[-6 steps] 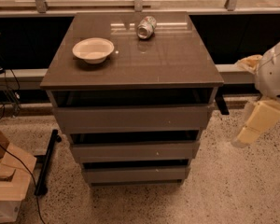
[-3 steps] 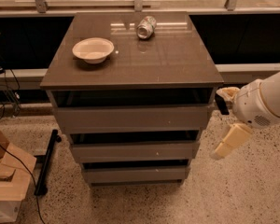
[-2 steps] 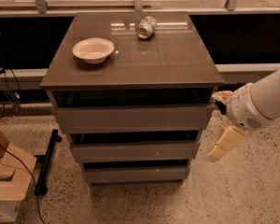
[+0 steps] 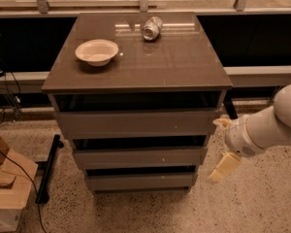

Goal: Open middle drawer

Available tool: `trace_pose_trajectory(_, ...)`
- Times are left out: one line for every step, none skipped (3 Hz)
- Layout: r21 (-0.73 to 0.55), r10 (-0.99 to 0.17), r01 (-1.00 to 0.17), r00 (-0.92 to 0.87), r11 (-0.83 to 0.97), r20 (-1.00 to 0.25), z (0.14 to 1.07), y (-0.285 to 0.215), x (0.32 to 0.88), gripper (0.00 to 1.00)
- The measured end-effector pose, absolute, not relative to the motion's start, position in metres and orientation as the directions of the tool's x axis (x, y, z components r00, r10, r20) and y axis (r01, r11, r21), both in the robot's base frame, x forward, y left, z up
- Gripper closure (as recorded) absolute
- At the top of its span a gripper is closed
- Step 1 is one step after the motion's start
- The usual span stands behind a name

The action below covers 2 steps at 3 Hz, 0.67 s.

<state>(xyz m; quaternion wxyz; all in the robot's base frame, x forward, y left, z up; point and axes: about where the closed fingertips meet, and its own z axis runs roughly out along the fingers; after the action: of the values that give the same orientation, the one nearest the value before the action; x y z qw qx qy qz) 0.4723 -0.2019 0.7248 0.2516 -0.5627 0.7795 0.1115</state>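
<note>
Gripper (image 4: 223, 165) is hanging low just off the right front corner of the cabinet (image 4: 177, 64); the claw is spread wide. Middle drawer (image 4: 138, 157) is sitting directly left of the claw, roughly level, apart from it, looking closed, with its long axis running left-right. Next move is probably heading leftward to its top lip. Farther up-left, bowl (image 4: 97, 51) and tipped can (image 4: 152, 28) are sitting on top; can label unreadable.

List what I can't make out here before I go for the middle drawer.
All in the camera view:
- middle drawer interior: lost in shadow under the top drawer.
- Arm: cut off by the right edge.
- Can label: too blurred.
</note>
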Motion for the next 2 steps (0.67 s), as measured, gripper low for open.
trace_pose_trajectory(-0.073,-0.78,-0.929,-0.26,0.363,-0.569,0.679,-0.203,0.486,0.0)
trace_pose_trajectory(-0.01,-0.74,-0.93,-0.285,0.367,-0.61,0.631,-0.2,0.497,0.0)
